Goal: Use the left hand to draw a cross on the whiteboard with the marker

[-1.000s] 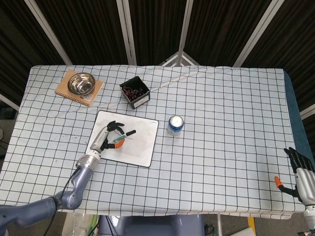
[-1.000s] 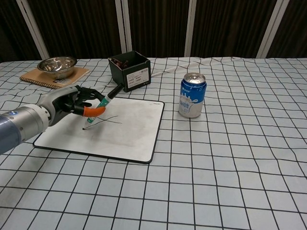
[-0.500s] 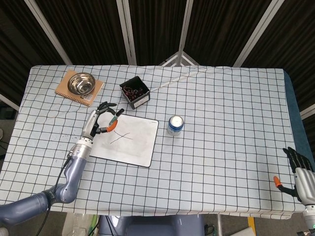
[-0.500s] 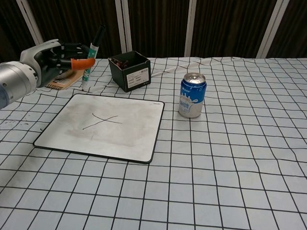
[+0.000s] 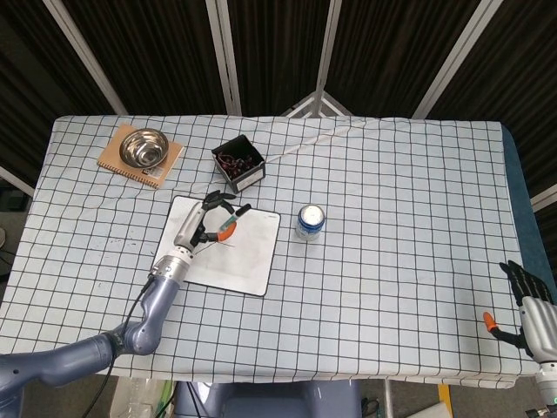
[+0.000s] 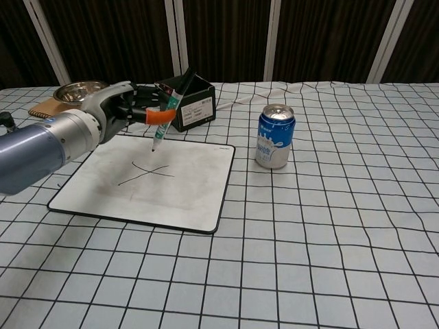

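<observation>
The marker (image 6: 167, 113) is sitting pinched in the left hand (image 6: 127, 110), tilted with its tip pointing down and hanging just above the whiteboard (image 6: 185, 199), not touching it in the chest view. The fingers (image 6: 158, 116) of that hand, one of them orange-tipped, are closing around the marker's barrel while the others are spreading loosely. In the head view the same left hand (image 5: 209, 225) is hovering over the upper middle of the whiteboard (image 5: 252, 266), with the marker (image 5: 231, 219) angling away toward the right. A thin dark cross (image 6: 145, 172) is showing on the board's left half, two strokes crossing below the marker tip. The whiteboard is lying flat on the checkered surface (image 6: 329, 247). Just beyond its far edge a black box (image 6: 188, 103) is standing, and to its right a blue can (image 6: 275, 136) is standing upright, near but apart from the board. A metal bowl (image 5: 144, 146) is resting on a brown notebook (image 5: 165, 170) at the far left. The right hand (image 5: 529, 306) is hanging off the surface's near right corner, its fingers spread apart and holding nothing.
</observation>
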